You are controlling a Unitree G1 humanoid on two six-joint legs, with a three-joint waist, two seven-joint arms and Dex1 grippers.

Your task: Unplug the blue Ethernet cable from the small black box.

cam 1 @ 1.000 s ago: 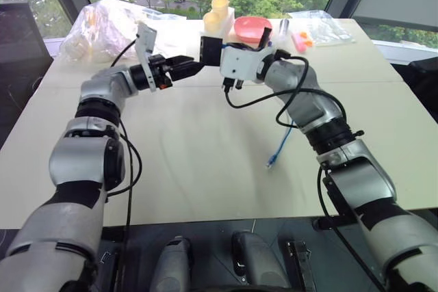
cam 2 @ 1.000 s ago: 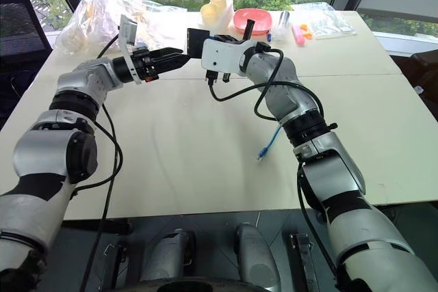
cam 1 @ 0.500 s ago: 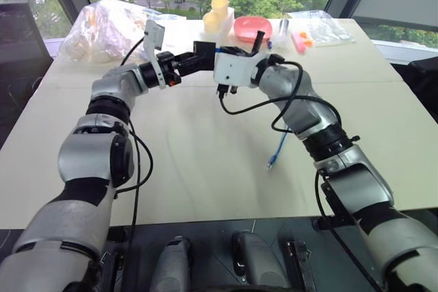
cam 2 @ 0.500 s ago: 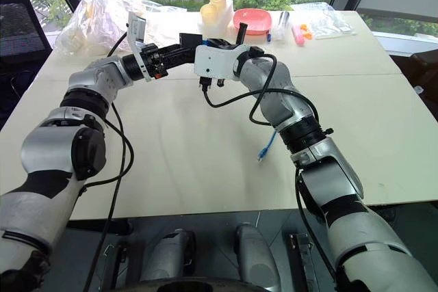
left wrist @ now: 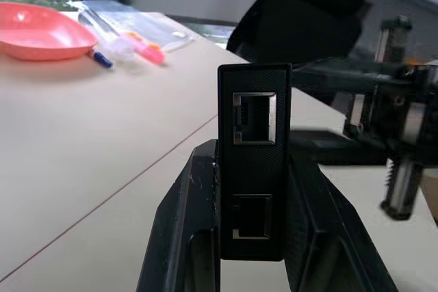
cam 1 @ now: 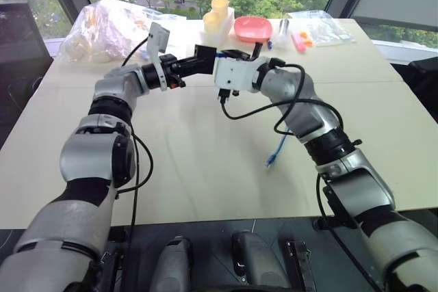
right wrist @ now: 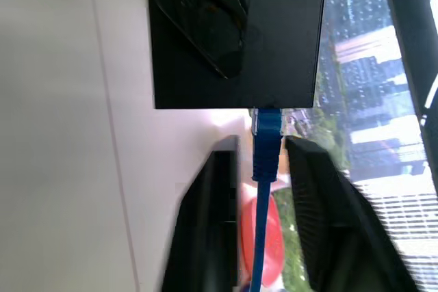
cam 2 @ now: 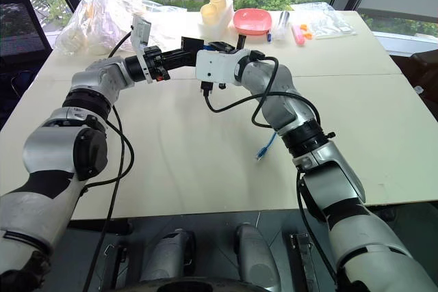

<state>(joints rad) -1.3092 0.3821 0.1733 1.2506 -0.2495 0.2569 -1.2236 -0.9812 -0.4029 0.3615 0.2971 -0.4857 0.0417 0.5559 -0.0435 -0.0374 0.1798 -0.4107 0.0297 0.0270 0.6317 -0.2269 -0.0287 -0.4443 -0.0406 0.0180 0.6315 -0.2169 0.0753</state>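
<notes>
The small black box (left wrist: 254, 80) is held level above the far part of the table, with my left gripper (left wrist: 252, 161) shut on its two sides; two ports face the left wrist camera. The blue Ethernet cable (right wrist: 265, 169) is plugged into the box's (right wrist: 280, 39) other face. From there it runs back between the fingers of my right gripper (right wrist: 263, 145), which stand open with a gap on each side of the cord. The cable's free end (cam 1: 274, 155) lies on the table under my right forearm.
At the far edge of the table (cam 1: 205, 189) stand a pink bowl (cam 1: 252, 29), stacked yellow cups (cam 1: 219, 11), a crumpled clear plastic bag (cam 1: 102, 25) and a bag of small items (cam 1: 321, 29). A black cable loops under my right wrist.
My left gripper came in from the left and shut on the black box. My right gripper's fingers, shut before, have parted.
</notes>
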